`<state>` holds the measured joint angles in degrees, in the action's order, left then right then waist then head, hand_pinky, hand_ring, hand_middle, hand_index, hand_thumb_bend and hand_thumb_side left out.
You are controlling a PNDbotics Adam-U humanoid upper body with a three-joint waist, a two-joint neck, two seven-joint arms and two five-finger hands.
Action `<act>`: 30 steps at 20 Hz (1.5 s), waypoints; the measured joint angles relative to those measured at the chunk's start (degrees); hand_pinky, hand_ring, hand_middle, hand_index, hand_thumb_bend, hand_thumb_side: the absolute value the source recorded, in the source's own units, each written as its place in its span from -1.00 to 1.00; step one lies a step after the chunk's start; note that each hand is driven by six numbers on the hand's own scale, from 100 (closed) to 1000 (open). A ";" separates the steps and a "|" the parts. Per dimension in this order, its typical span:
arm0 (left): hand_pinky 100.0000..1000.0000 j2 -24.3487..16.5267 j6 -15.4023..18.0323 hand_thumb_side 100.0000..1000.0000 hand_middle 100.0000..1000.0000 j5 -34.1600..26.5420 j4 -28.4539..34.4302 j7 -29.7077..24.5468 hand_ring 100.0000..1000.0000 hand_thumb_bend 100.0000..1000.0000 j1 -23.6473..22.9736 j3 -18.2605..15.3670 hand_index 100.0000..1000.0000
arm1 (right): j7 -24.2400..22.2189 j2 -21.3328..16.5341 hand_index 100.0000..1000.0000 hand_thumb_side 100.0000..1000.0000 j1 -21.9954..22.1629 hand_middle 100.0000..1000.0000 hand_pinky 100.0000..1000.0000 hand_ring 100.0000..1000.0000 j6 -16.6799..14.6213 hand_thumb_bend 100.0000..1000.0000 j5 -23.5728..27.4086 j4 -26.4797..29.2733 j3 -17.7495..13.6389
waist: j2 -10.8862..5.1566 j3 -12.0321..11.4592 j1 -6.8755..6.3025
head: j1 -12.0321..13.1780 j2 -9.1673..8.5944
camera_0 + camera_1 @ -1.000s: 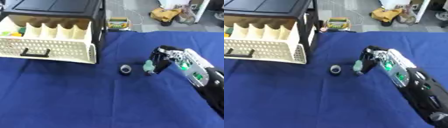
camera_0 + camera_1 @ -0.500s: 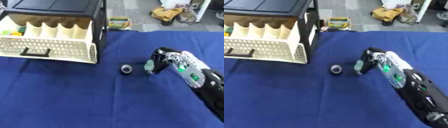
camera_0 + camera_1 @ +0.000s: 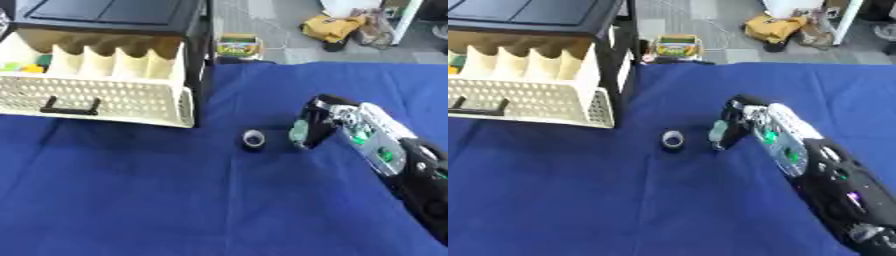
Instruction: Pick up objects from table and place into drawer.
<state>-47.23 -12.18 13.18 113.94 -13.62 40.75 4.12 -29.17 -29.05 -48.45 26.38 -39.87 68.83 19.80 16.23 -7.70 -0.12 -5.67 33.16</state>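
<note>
Right hand point(image 3: 319, 125) — black, reaching in from the lower right — has its fingers point(image 3: 302, 134) curled downward, tips near the blue cloth-covered bench point(image 3: 175, 200); nothing held between them. A small black ring-shaped roll with a pale centre point(image 3: 254, 139) lies on the cloth just beside the fingertips, apart from them, to their left. The cream perforated plastic drawer with a black handle point(image 3: 96, 100) stands pulled out of the black cabinet point(image 3: 114, 15) at upper left — small green and yellow items point(image 3: 22, 66) sit in its far-left compartment. Left hand out of frame.
</note>
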 measured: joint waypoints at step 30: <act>-1.00 0.02 -0.03 0.10 -1.00 -0.06 0.00 0.12 -1.00 -1.00 -1.21 0.00 0.36 | 1.43 -0.07 0.20 -0.91 -2.57 -0.08 -0.48 -0.06 4.29 -0.82 3.41 2.94 0.38 | -0.97 0.99 0.71 | 0.04 -0.04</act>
<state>-47.22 -12.21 13.12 113.94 -13.50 39.53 4.12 -27.74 -29.12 -51.02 30.68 -36.47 71.78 20.18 15.26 -6.71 0.58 -5.63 33.12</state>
